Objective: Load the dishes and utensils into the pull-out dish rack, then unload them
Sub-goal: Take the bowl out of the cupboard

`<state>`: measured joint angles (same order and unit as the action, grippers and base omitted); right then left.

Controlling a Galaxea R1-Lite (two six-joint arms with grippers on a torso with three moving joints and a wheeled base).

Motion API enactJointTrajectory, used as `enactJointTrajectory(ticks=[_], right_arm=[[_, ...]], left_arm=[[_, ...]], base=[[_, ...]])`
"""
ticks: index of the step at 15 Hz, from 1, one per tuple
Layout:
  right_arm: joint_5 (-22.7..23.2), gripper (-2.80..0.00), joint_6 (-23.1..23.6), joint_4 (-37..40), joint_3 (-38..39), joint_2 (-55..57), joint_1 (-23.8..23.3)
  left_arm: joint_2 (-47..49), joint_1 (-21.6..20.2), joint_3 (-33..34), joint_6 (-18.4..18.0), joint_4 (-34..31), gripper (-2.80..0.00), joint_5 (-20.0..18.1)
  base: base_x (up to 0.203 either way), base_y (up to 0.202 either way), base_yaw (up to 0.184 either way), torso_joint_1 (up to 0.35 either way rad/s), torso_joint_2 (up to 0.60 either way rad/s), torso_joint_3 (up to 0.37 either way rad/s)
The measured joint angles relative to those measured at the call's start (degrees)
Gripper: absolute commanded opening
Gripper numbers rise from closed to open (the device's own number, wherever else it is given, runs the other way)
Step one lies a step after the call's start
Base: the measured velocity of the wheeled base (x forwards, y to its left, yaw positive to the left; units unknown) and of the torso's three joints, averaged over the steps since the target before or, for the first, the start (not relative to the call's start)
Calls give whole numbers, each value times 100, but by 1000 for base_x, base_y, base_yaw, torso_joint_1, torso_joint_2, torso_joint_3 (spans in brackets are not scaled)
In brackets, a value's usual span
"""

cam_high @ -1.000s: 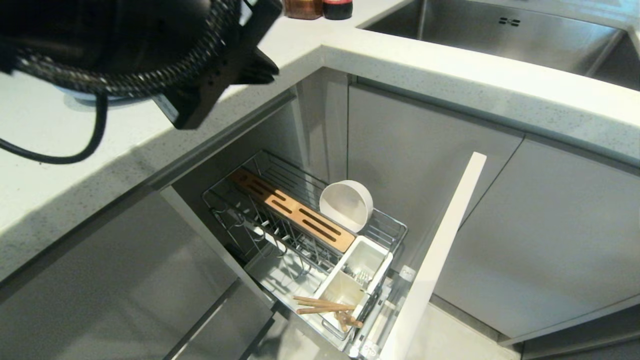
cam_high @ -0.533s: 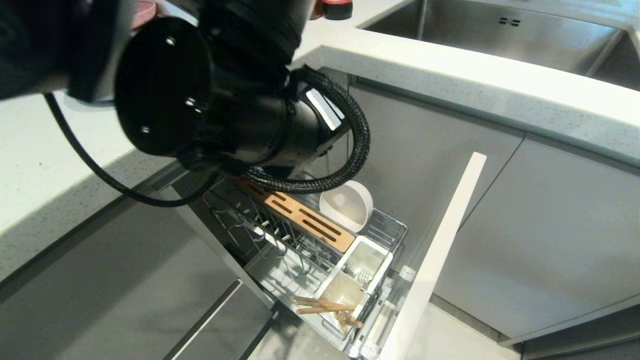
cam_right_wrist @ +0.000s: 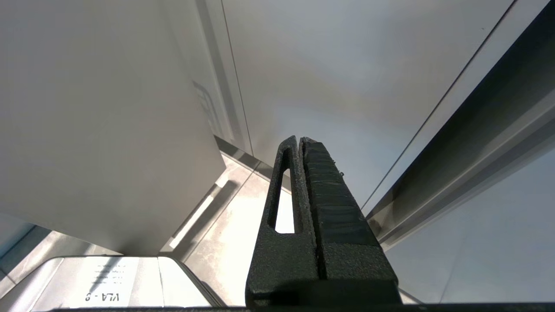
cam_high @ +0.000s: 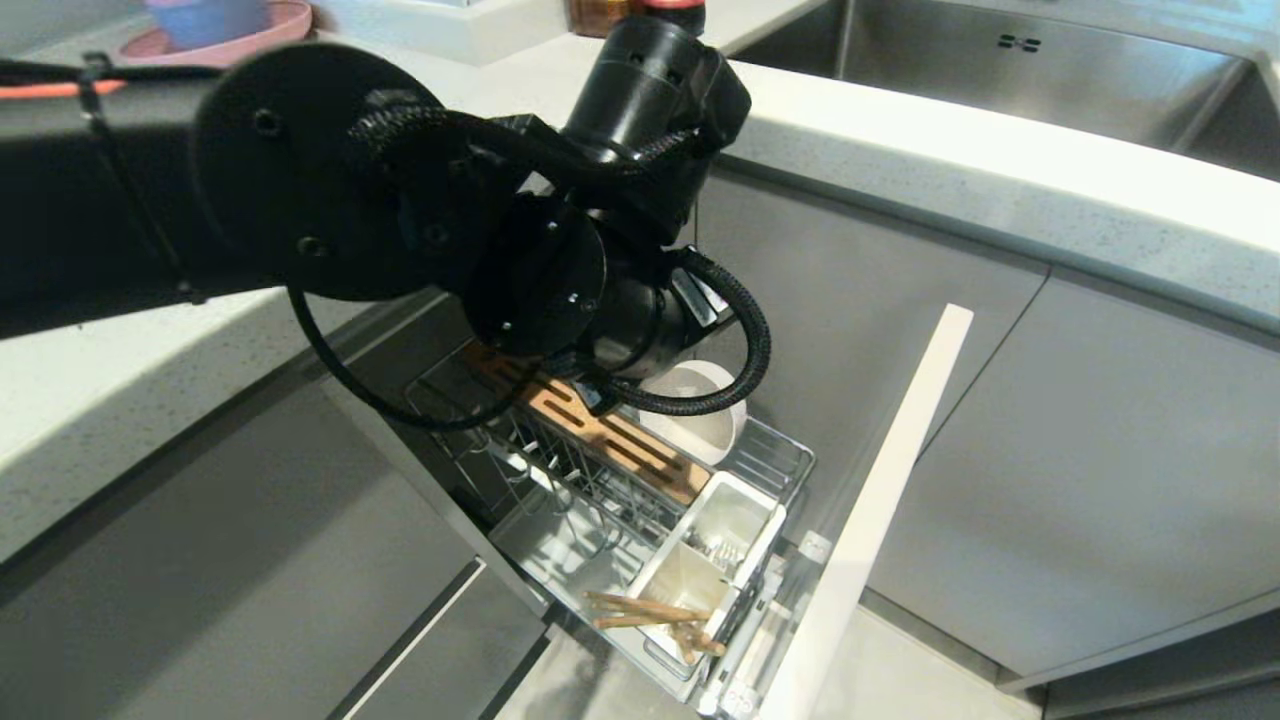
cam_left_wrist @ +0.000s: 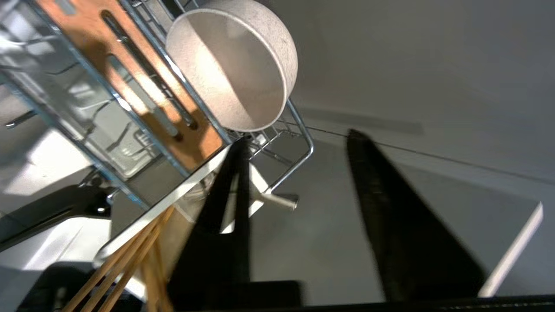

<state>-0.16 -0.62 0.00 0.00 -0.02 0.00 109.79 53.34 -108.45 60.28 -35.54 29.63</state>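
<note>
The left end effector (cam_left_wrist: 297,138) hangs over the pull-out dish rack (cam_high: 770,445), fingers (cam_left_wrist: 230,186) spread apart and holding nothing, pointed toward the off-white bowl (cam_left_wrist: 236,65). The bowl stands tilted on its edge in the rack's wire, beside the bamboo strip (cam_high: 640,455). Nearer the pale front panel (cam_high: 880,500), two white cups (cam_high: 715,550) sit side by side; the chopsticks (cam_high: 650,608) lean out of one, metal cutlery (cam_high: 722,548) shows in the other. The right end effector (cam_right_wrist: 299,143) is parked beside cabinet doors, fingers pressed together.
</note>
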Motion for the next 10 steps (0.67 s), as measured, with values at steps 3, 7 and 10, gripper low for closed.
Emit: enactJointTrajectory(ticks=[3, 7, 10], right_arm=[[-2, -280, 0, 0, 0, 0, 0], [0, -280, 0, 0, 0, 0, 0], [-2, -280, 2, 0, 0, 0, 0]], left_arm=[[266, -198, -7, -6, 271, 0, -177], [642, -439, -25, -77, 730, 0, -496], [885, -534, -83, -204, 1017, 0, -623]], base=[[0, 0, 0, 0, 0, 0], [0, 0, 0, 0, 0, 0], [0, 0, 0, 0, 0, 0]])
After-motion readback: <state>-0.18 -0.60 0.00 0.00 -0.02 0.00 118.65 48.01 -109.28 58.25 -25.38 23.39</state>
